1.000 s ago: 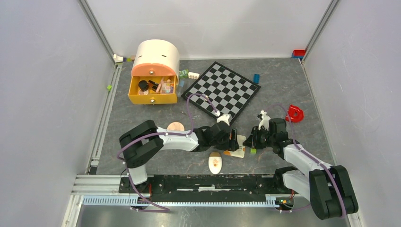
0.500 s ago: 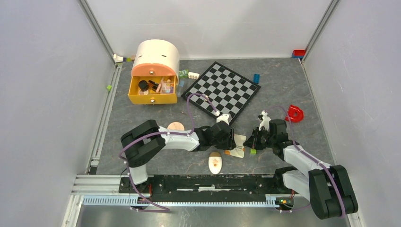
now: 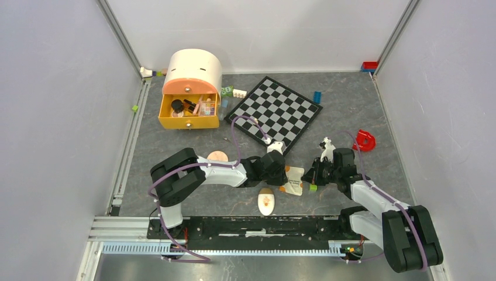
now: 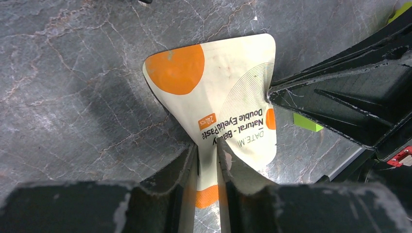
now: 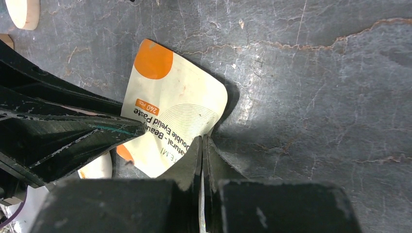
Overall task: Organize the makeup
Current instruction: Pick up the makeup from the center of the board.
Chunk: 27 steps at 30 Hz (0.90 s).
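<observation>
The white-orange sachet (image 3: 294, 178) sits at the table's middle between both grippers, its edges curled up off the surface. My right gripper (image 3: 310, 175) is shut on its right edge (image 5: 170, 111), the jaws pressed together (image 5: 202, 141). My left gripper (image 3: 285, 174) straddles the opposite edge (image 4: 218, 92), its fingers (image 4: 207, 145) still a narrow gap apart with the sachet between them. The round peach compact (image 3: 217, 156) lies just behind the left arm. The cream oval (image 3: 266, 202) lies just in front. More makeup fills the open orange drawer (image 3: 188, 122).
The black-and-grey chessboard (image 3: 275, 110) lies behind the grippers. A small green brick (image 3: 313, 187) rests under the right gripper. A red object (image 3: 365, 140) sits to the right, a blue brick (image 3: 316, 96) beyond the board, and walls close in on both sides.
The left gripper's jaws have narrowed around the sachet's left edge. The right gripper's jaws have closed fully on its right edge. Both arms have barely shifted.
</observation>
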Tool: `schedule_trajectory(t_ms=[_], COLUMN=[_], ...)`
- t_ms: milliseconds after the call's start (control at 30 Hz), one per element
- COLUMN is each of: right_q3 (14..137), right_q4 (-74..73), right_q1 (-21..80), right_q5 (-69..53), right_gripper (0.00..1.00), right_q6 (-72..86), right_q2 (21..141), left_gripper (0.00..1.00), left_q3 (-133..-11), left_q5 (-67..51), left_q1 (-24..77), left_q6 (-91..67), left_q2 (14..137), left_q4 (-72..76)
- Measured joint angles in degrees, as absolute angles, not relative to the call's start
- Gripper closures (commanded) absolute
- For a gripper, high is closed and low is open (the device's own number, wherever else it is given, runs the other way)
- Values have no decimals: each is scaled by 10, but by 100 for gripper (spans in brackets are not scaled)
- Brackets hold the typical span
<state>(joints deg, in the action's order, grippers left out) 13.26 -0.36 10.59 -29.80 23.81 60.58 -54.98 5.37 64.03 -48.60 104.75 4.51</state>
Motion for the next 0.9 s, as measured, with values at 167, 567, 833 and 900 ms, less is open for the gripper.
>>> schedule_trajectory(t_ms=[167, 567, 833, 900], right_q3=[120, 117, 196, 213], right_q4=[10, -34, -136, -149], right_q1=[106, 109, 112, 112], right_q5=[-296, -268, -178, -162], right_gripper=[100, 66, 46, 45], right_q6=[248, 255, 216, 209], right_q2=[591, 545, 486, 469], left_gripper=[86, 98, 97, 97], left_q3=[-550, -550, -550, -550], left_q5=[55, 57, 63, 74], left_q1=[640, 642, 649, 649], left_q6=[-486, -486, -486, -485], left_q2=[1047, 1046, 1014, 993], left_q4=[43, 41, -24, -49])
